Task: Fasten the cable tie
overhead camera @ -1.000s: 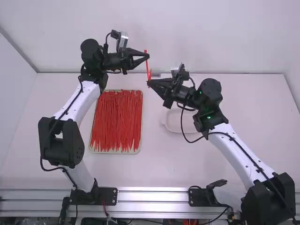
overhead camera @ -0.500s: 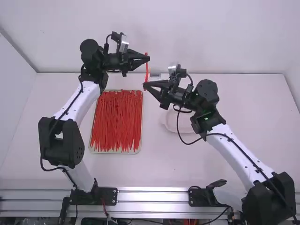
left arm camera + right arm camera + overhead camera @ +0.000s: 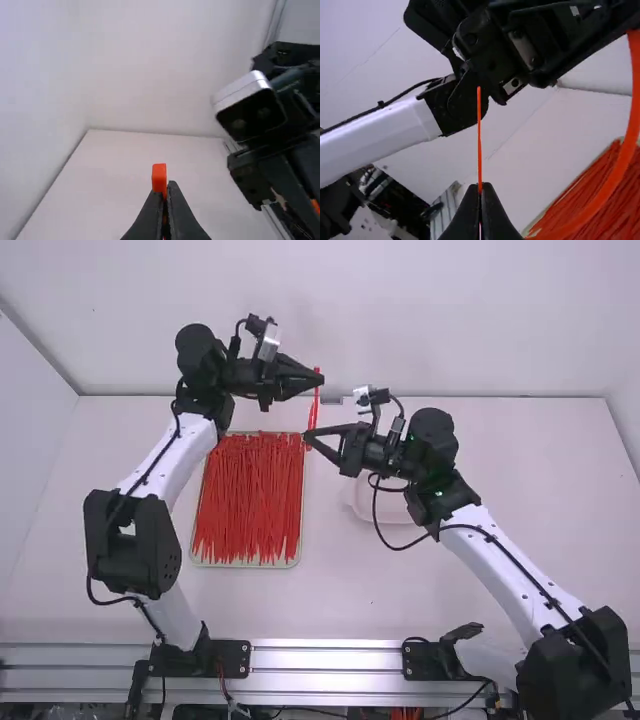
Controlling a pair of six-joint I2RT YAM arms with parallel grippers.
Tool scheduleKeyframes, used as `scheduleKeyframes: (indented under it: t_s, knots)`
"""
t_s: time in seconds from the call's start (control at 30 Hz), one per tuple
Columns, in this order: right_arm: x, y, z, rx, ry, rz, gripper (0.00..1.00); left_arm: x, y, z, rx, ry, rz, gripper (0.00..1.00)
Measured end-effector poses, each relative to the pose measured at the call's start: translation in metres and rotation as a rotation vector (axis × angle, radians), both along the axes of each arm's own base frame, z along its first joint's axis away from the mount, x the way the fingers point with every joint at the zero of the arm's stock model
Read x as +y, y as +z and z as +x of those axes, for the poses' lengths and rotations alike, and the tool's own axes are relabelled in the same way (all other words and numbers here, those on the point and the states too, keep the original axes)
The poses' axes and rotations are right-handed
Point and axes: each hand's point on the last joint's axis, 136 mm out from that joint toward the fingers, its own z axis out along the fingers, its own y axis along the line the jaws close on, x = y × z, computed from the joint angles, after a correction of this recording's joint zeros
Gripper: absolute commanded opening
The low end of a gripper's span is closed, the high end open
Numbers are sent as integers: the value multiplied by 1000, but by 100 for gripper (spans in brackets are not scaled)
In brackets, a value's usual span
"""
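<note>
Pinching the cable tie (image 3: 313, 408) by its head, the left claw (image 3: 318, 384) sits near the right claw (image 3: 308, 434) (clamped on the tail), tail pointing toward that head.

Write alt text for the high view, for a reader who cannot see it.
Above a white table, the left end effector and right end effector each pinch one thin red plastic cable tie, held nearly upright between them. On the table lies a flat tan tray heaped with loose red cable ties.
</note>
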Motion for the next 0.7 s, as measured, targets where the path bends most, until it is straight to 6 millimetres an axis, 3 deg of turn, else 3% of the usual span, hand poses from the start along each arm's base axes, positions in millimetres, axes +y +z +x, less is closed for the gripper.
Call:
scheduleKeyframes:
  t_s: [0.2, 0.53, 0.7]
  knots:
    - [-1, 2, -1, 125, 9, 40, 0, -15, -3, -20, -87, -103, 13, 2]
    - [-18, 3, 7, 266, 1, 83, 0, -11, -4, -19, -183, -97, 10, 2]
    - [-15, 3, 4, 300, 20, 90, 0, -11, -4, -19, -211, -97, 8, 2]
